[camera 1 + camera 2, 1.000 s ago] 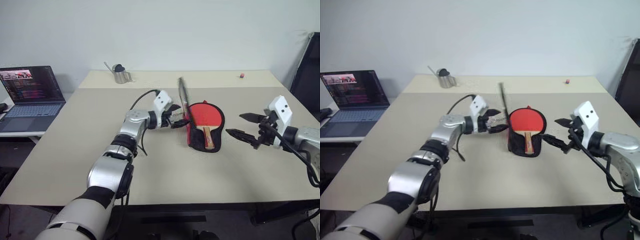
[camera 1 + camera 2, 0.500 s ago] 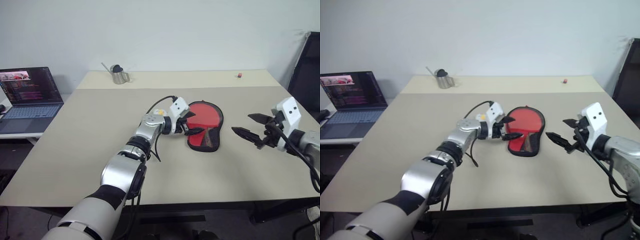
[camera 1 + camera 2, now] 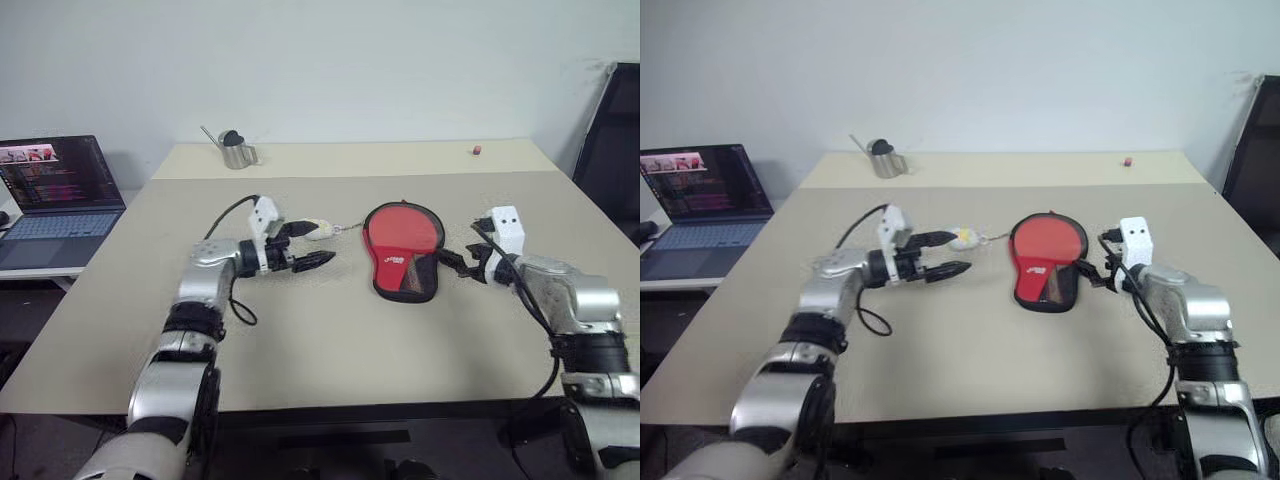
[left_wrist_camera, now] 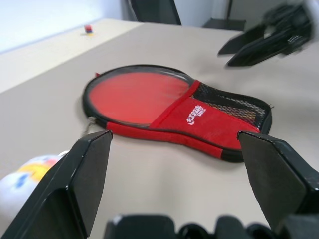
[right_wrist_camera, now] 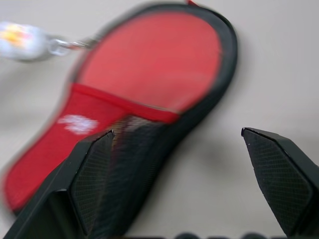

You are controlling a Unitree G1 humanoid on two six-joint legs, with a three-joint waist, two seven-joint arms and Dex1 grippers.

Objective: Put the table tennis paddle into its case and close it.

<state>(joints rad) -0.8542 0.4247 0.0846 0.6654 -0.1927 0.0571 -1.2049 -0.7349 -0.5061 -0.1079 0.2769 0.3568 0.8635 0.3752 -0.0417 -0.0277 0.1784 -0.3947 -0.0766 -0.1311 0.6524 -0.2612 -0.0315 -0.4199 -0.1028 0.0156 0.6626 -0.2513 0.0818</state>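
Red-panelled case [image 3: 402,250] flat on table [image 3: 330,330] at frame centre, flap down over table tennis paddle [image 4: 137,94]. Left gripper [image 3: 310,245] centre-left, fingers apart, empty. Right gripper [image 3: 450,265] just right of case, fingers spread, empty.

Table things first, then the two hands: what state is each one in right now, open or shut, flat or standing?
Case: lying flat on the table, flap down; zip state unclear.
Paddle: its red face shows inside the case.
Charm on the case's chain: lying on the table.
Left hand: open, holding nothing.
Right hand: open, holding nothing, beside the case.
Laptop: open, screen lit.
Metal can: upright.
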